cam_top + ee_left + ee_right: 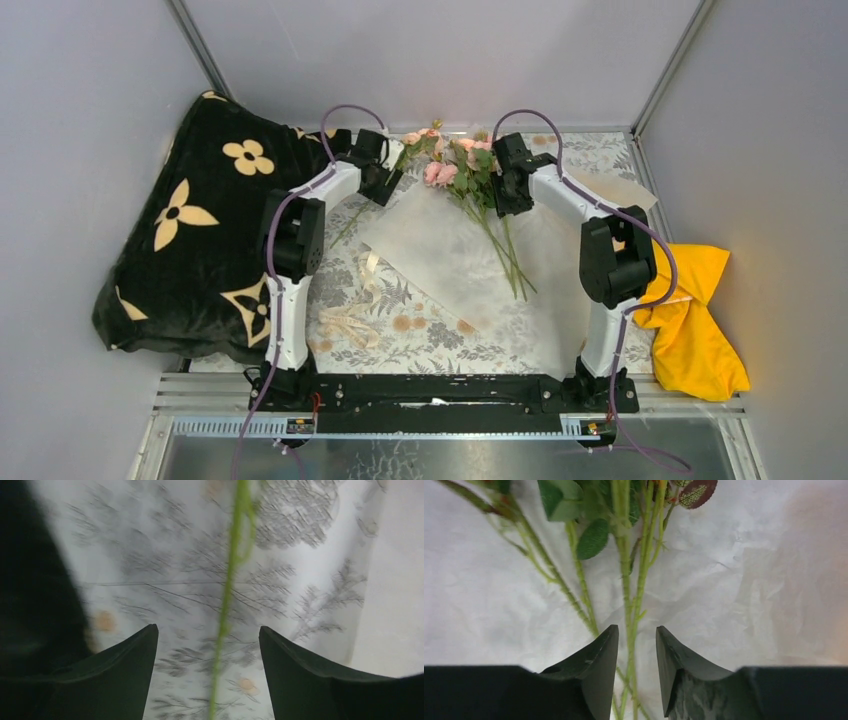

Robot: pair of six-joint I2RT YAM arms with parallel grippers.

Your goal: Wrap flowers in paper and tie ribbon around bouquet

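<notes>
While the left fingers (125,680) gape empty, the half-open right fingers (594,680) straddle loose flowers (626,595)

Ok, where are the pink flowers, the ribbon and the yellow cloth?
flowers (440,173), top view, on a pink bloom.
ribbon (352,320), top view, on its looped middle.
yellow cloth (700,335), top view, on its middle.
</notes>
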